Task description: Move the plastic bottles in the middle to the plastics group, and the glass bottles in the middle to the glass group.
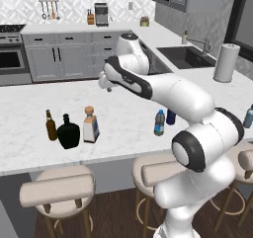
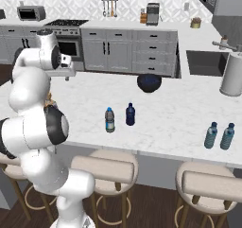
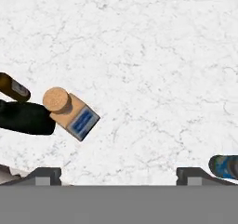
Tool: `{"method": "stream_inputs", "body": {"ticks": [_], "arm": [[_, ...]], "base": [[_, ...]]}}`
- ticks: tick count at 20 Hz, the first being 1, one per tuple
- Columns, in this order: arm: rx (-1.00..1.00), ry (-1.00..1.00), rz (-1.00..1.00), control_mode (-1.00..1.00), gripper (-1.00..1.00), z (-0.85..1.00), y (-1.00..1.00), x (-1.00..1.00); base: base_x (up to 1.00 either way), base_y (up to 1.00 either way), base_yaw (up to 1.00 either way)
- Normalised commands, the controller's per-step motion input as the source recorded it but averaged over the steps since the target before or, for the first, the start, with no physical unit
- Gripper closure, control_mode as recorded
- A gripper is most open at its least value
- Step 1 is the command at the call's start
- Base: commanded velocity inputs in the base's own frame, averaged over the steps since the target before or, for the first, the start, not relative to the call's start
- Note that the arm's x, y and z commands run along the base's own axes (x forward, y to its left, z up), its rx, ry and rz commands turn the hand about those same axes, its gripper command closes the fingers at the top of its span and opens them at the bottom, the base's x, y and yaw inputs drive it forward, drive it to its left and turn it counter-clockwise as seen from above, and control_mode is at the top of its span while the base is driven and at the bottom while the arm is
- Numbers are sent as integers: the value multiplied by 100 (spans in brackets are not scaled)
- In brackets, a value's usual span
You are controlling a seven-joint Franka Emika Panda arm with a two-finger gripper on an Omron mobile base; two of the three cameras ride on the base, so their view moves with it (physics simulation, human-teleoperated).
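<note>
Two plastic bottles [image 1: 159,123] (one glass bottle [image 1: 90,125])

On the counter [image 1: 123,118], near its front edge, a beer bottle [image 1: 51,125], a flask [image 1: 68,132] and a corked bottle [image 1: 90,125] stand side by side. Two small bottles [image 1: 159,123] stand mid-counter, two more [image 2: 211,135] toward the other end, and a paper-towel roll [image 1: 226,62] stands behind them beside the sink [image 1: 188,56].

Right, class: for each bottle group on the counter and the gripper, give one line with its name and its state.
Cork-stoppered bottle: upright, stoppered, beside the black flask and brown bottle.
Clear plastic bottle: upright, capped, mid-counter.
Dark blue bottle: upright, beside it.
Teal bottles: upright, capped.
Gripper: open, holding nothing, above the counter.
</note>
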Motion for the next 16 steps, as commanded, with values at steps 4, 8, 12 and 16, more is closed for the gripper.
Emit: {"method": "stream_inputs", "body": {"ticks": [4,8,12,16], "arm": [[6,3,-48,-100,-100,0,-100,-7],[7,5,-33,-100,-100,0,-100,-20],[6,1,-2,-100,-100,-6,-100,-32],[1,0,0,-100,-100,-32,-95,-14]], "base": [[0,0,0],[0,0,0],[0,0,0],[0,0,0]]}}
